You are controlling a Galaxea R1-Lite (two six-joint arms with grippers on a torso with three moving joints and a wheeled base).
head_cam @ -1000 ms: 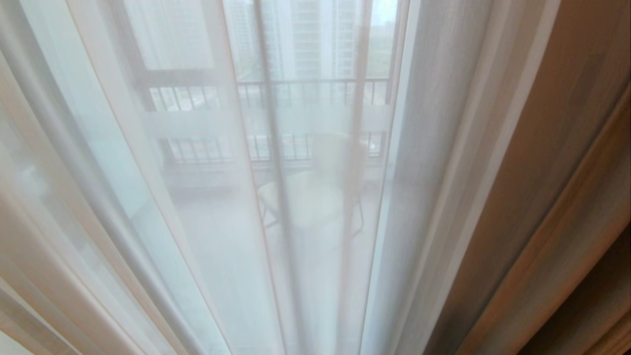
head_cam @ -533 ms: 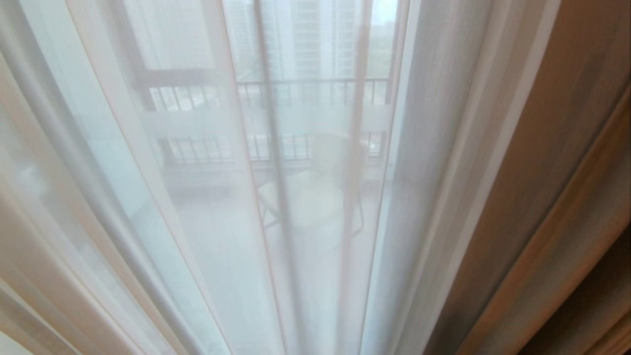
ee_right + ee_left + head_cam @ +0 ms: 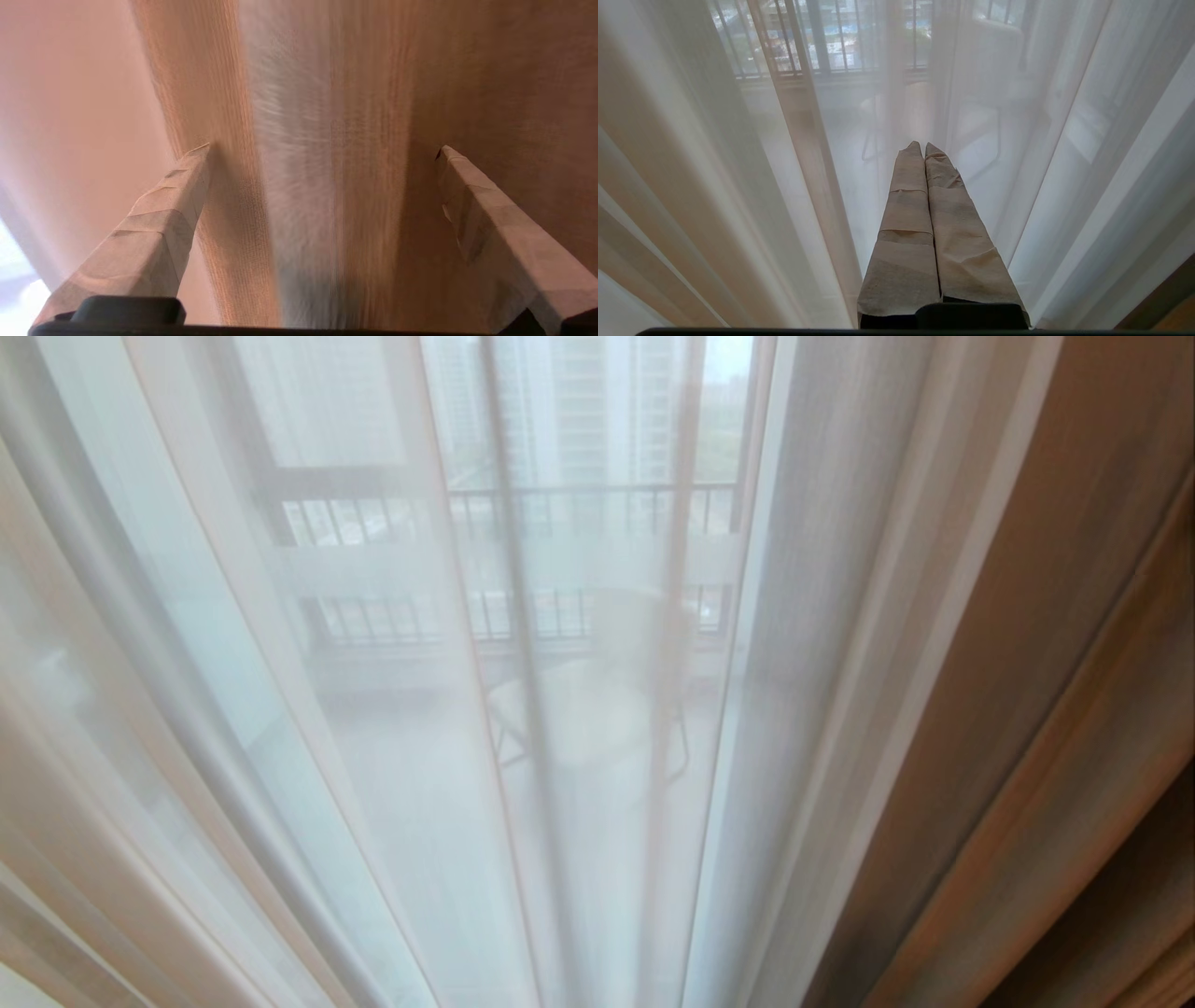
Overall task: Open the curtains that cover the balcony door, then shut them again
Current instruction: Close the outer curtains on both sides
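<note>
Sheer white fabric fills my head view, so the balcony door [image 3: 280, 485] behind it is only a hazy dark frame at upper left, with a railing [image 3: 579, 499] and a pale chair [image 3: 597, 700] blurred at centre. My curtains [image 3: 1027, 663] hang drawn across, the beige-tan woven drape in thick folds down the right edge. From the wrist views, my right gripper [image 3: 322, 154] stands spread wide with a tan fold between its fingers, contact unclear, while my left gripper [image 3: 923, 145] is pressed together, empty, facing the sheer.
</note>
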